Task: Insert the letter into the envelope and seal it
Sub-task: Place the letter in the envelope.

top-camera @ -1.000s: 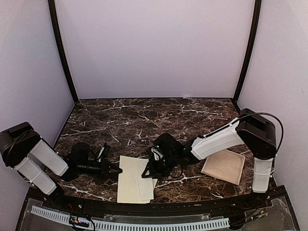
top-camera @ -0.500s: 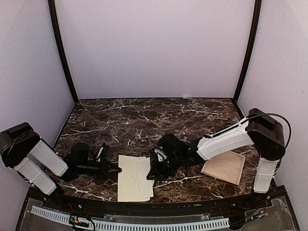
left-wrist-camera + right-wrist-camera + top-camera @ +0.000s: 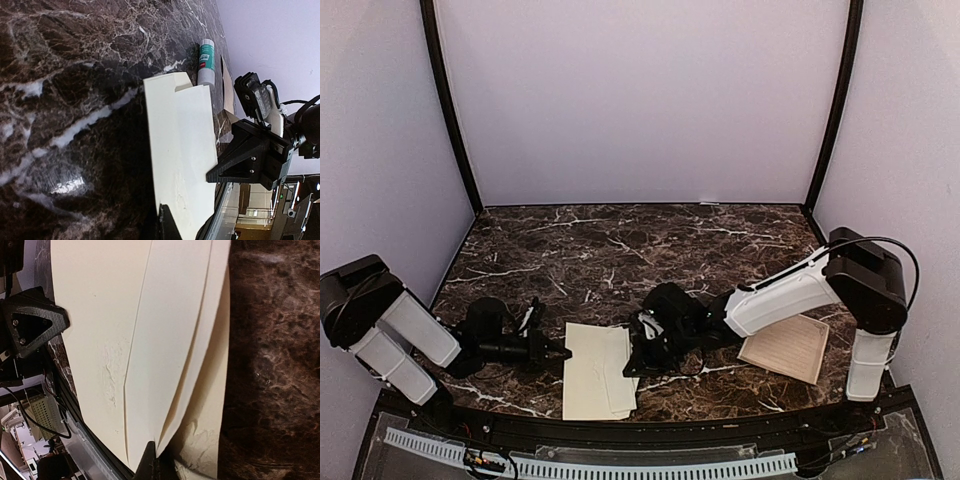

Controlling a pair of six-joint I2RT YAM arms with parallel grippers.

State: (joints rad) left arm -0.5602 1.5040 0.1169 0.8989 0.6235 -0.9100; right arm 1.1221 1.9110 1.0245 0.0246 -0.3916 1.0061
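The envelope lies flat at the lower centre of the top view, close to the near edge of the marble table. From the wrist views I see several cream layers overlapping along its length, one edge lifted a little. I cannot tell whether a sheet is already tucked inside.

The left gripper sits low at the envelope's left edge. The right gripper reaches in over its right edge. Only one fingertip of each shows in its own camera, and both pincers are shut, but I cannot say whether either pinches paper.

A bordered sheet rests well apart at the lower right. A glue stick lies just beyond the envelope's far end, in no gripper. By my reckoning the work is at the envelope's opening, and sealing remains to be done.
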